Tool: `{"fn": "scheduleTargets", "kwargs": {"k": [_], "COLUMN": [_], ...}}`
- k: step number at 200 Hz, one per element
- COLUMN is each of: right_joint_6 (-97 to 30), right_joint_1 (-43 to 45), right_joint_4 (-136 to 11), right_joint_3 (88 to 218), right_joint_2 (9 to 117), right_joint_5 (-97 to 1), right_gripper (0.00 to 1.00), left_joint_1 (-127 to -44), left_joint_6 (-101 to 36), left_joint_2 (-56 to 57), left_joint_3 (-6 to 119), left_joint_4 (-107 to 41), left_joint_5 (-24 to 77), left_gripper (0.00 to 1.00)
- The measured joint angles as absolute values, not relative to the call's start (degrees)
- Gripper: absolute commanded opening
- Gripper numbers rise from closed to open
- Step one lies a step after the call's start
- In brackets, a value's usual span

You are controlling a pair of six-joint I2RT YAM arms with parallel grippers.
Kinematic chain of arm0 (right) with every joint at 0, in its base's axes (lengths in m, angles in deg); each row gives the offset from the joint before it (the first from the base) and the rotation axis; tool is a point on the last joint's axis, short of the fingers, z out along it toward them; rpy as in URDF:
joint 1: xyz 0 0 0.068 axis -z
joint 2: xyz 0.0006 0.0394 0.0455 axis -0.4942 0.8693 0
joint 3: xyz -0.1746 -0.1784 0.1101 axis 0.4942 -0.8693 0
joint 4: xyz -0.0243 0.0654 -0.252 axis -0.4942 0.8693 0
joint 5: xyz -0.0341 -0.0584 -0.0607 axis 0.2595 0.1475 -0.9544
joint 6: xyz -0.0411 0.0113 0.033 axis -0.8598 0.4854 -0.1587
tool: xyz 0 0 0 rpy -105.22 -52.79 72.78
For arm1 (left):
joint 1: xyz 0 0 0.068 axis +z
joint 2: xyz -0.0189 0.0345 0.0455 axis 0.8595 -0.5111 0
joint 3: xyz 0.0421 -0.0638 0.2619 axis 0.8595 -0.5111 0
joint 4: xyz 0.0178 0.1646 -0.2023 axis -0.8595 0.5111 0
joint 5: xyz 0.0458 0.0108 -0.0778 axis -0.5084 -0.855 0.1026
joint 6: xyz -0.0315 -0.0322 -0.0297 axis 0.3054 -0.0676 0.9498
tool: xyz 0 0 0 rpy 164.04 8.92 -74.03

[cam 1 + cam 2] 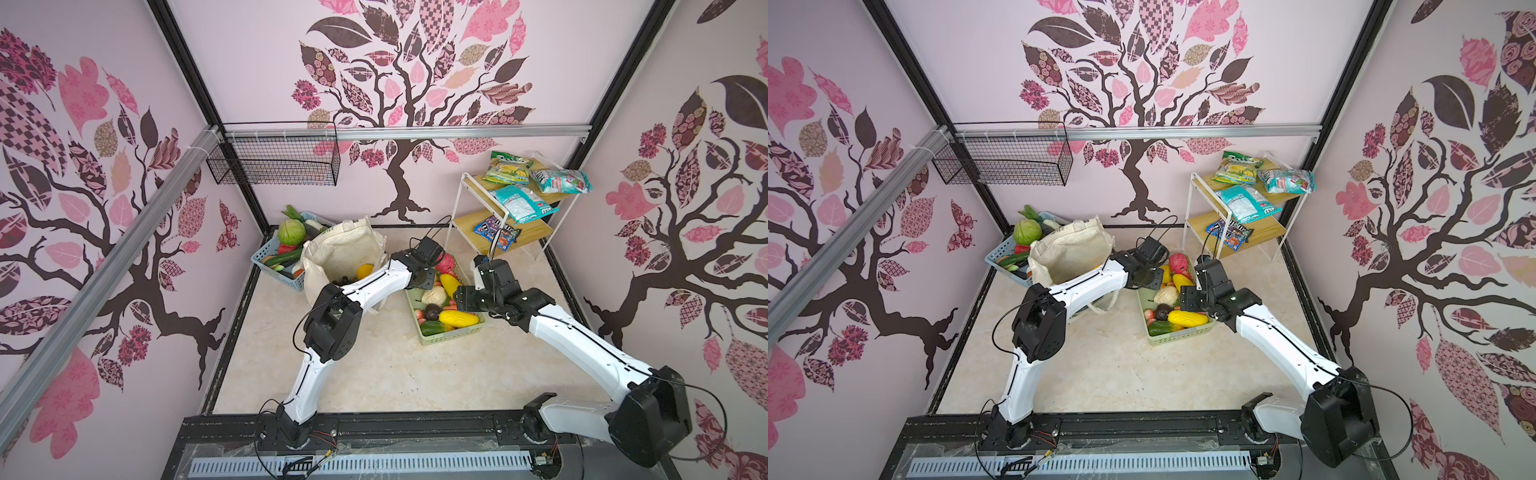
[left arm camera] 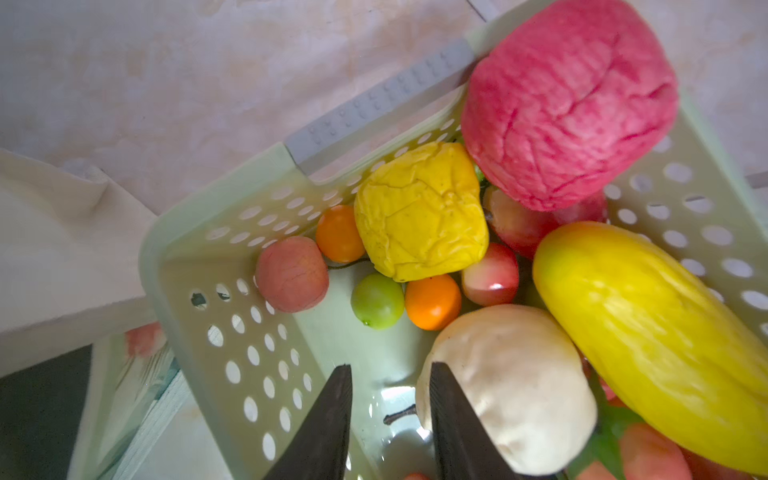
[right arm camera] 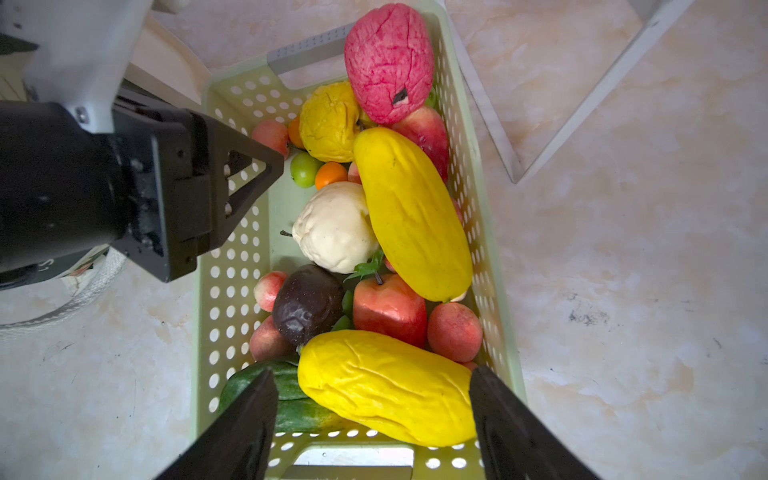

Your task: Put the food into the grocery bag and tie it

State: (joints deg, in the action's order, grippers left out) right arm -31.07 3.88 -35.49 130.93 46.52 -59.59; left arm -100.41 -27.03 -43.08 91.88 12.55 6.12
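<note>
Marble-look bench [image 1: 374,374]. Your left hand [image 2: 390,368] is hovering half-apart, empty, beside the white fruit [image 2: 511,386] in the green basket [image 2: 174,270]. Your right hand [image 3: 374,374] is gaping above the near yellow fruit [image 3: 386,399]. Be centring before squeezing. The grocery bag [image 1: 340,245] is sitting just left.

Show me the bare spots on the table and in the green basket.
Widest: the table in front of the bag and green basket. Inside the basket, only a strip along the bag-side wall beside the white fruit, under the left gripper. The rest is piled with fruit.
</note>
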Motion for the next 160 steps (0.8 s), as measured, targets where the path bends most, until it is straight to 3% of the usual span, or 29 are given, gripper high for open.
{"fn": "scheduleTargets", "kwargs": {"k": [160], "right_joint_6": [-30.5], "right_joint_1": [3.9], "right_joint_4": [-36.8], "right_joint_3": [130.2], "right_joint_2": [46.5], "right_joint_5": [-58.3], "right_gripper": [0.75], "left_joint_1": [-99.5], "left_joint_6": [-27.0], "left_joint_2": [-49.3], "left_joint_3": [92.8], "left_joint_4": [11.7], "left_joint_5": [8.1], "left_gripper": [0.38]}}
